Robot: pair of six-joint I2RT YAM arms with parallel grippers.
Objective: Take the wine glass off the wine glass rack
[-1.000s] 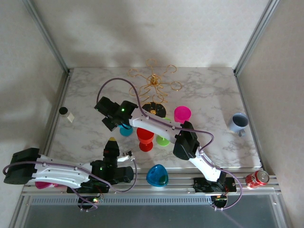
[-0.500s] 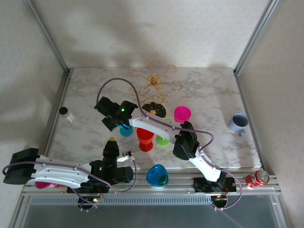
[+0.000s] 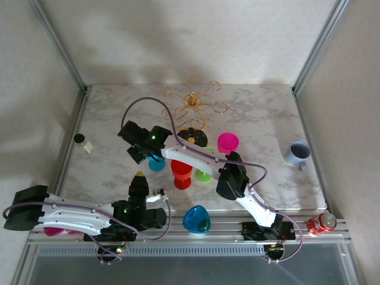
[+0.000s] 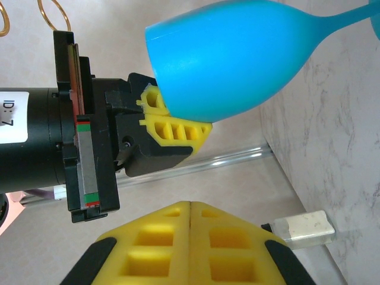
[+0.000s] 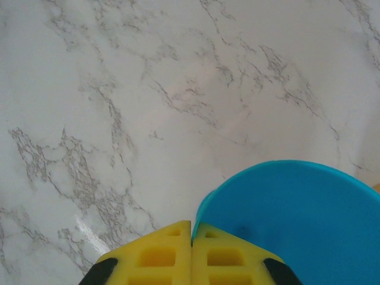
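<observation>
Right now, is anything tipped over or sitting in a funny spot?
Yes, two things. A red metal drink can stands upright at the near right corner, on the metal rail instead of the marble table. A shiny blue plastic cup lies tipped over on that rail, between the two arm bases.

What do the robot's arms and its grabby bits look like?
The left arm and right arm have white links and chunky black joints, with purple cables looping along them and small green lights. The left gripper and right gripper end in bright yellow fingers with square pockets, like waffles. The right arm's black wrist carries a white label.
</observation>
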